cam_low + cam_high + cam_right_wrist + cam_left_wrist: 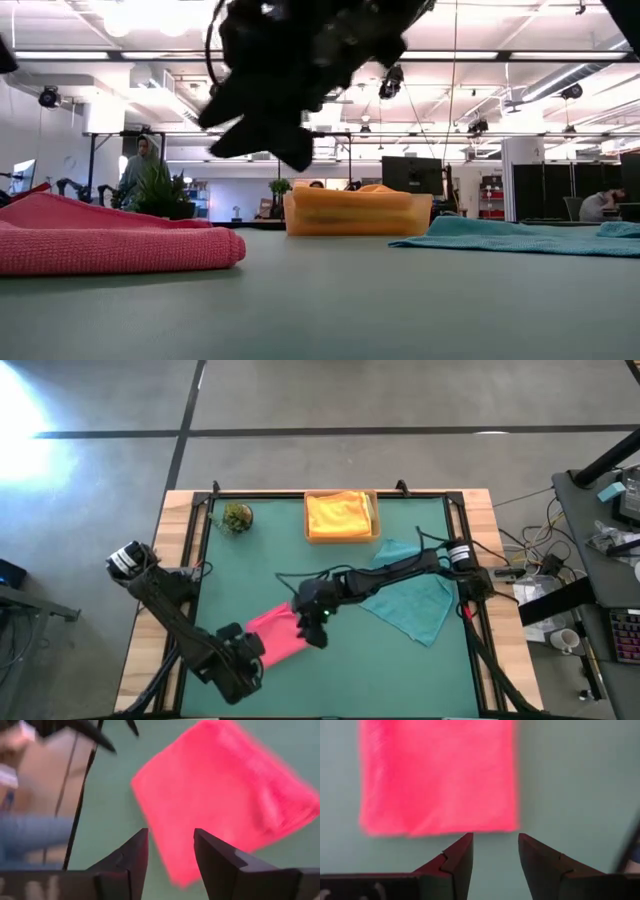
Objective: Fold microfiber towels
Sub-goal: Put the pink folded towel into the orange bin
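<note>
A pink microfiber towel (278,632), folded into a flat rectangle, lies on the green table near its front left; it also shows in the low view (110,240). My left gripper (495,837) hovers open just off the towel's near edge (255,650). My right gripper (170,832) hangs open above the towel's right end (318,628), clear of it. A teal towel (410,600) lies spread out at the right. A yellow towel (338,512) lies folded in the tan tray (372,532) at the far edge.
A small green plant ball (237,517) sits at the far left, beside the tray. The table has a black frame (205,520) along its sides. Bare green surface (380,670) shows along the near edge, in front of the teal towel.
</note>
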